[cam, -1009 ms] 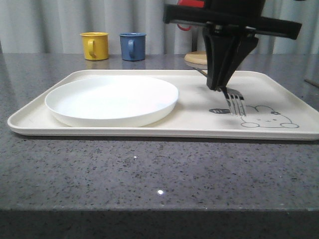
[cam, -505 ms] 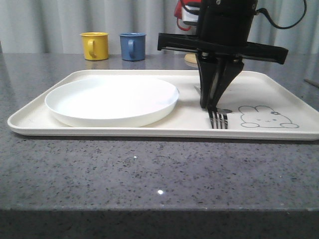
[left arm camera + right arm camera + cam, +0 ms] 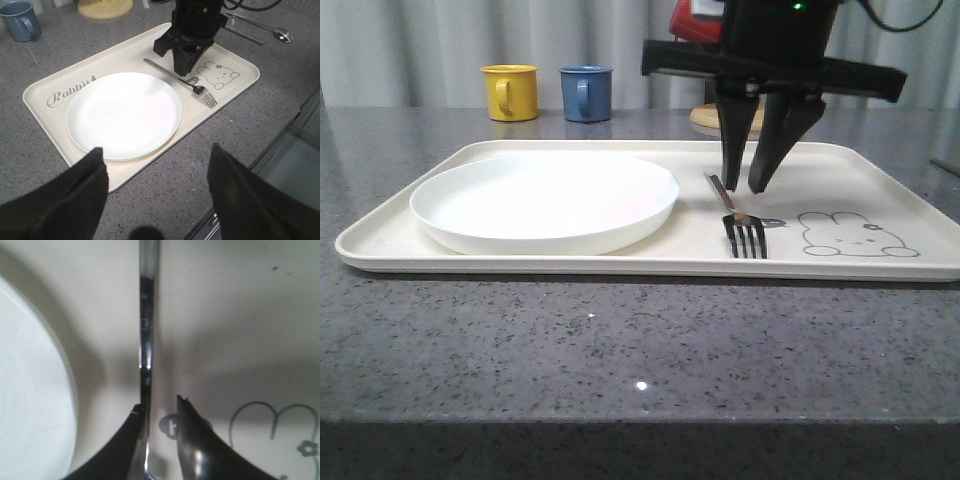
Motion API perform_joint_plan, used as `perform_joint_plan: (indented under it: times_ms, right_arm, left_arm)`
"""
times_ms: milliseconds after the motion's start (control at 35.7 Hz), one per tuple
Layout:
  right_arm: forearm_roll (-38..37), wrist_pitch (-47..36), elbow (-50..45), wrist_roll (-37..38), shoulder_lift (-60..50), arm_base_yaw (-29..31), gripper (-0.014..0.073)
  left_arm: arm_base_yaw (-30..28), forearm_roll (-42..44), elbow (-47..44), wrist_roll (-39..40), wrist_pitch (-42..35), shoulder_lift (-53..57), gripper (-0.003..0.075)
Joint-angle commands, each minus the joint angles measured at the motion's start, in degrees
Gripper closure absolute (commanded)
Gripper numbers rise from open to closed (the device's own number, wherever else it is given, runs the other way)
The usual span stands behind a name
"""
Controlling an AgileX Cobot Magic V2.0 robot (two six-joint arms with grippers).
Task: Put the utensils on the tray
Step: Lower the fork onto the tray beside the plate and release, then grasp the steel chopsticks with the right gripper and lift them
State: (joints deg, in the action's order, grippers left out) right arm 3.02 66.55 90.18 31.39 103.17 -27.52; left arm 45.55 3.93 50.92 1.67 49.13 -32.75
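One fork (image 3: 747, 235) lies flat on the cream rabbit tray (image 3: 620, 262), tines toward the tray's near rim and handle running back toward the far rim, between the round white plate (image 3: 545, 200) and the rabbit drawing (image 3: 858, 234). The plate sits toward the tray's left end; the fork is just beside its right edge, apart from it.

Above the fork's handle hangs the right gripper (image 3: 746, 185), its two black fingers parted with clear space between them and nothing held; the wrist camera shows the handle (image 3: 147, 315) running between the finger tips (image 3: 190, 440), whether brushing them cannot be told. The left gripper (image 3: 155, 200) hovers off the tray's near rim, fingers spread wide and empty.

By its look, the fork is thin polished steel: light, stiff, and likely slippery, lying flush enough on the smooth tray that getting hold of it again would call for a pinch across the narrow handle near mid-length, not at the tines.

Beyond the tray's right end, on the grey stone worktop, a long-handled spoon (image 3: 270, 31) and a table knife lie close together, not yet on the tray. They appear equally slim and slick, best taken across the shaft.

At the worktop's far edge stand a yellow mug (image 3: 510, 92) and a blue mug (image 3: 586, 93), with a round wooden piece (image 3: 710, 118) behind the tray.
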Motion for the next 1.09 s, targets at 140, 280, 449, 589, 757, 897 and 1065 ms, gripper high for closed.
perform_joint_plan:
  times_ms: [140, 280, 449, 589, 757, 897, 1065]
  right_arm:
    - [-8.6, 6.0, 1.7, -8.3, -12.0, 0.1, 0.0405]
    - [-13.2, 7.8, -0.1, -12.2, -17.8, 2.9, 0.0405]
    - [-11.5, 7.8, -5.8, -17.8, -21.0, 12.2, 0.0405]
    - [-6.2, 6.8, -11.6, -26.8, -20.7, 24.2, 0.0405]
    - [-1.7, 4.0, -14.4, -32.5, -18.1, 32.4, 0.0398]
    - [-1.4, 2.3, -14.4, -34.9, -14.8, 33.2, 0.0303]
    - [-1.3, -1.0, -14.4, -34.9, -11.7, 33.1, 0.0302]
  left_arm:
    - [0.4, 0.0, 1.4, 0.6, -4.1, -0.2, 0.0301]
    - [0.4, 0.0, 1.4, 0.6, -4.1, -0.2, 0.0301]
    - [0.4, 0.0, 1.4, 0.6, -4.1, -0.2, 0.0301]
    - [0.4, 0.0, 1.4, 0.6, -4.1, -0.2, 0.0301]
    - [0.4, 0.0, 1.4, 0.6, -4.1, -0.2, 0.0301]
    - [0.4, 0.0, 1.4, 0.6, -4.2, -0.2, 0.0301]
    - [0.4, 0.0, 1.4, 0.6, -4.2, -0.2, 0.0301]
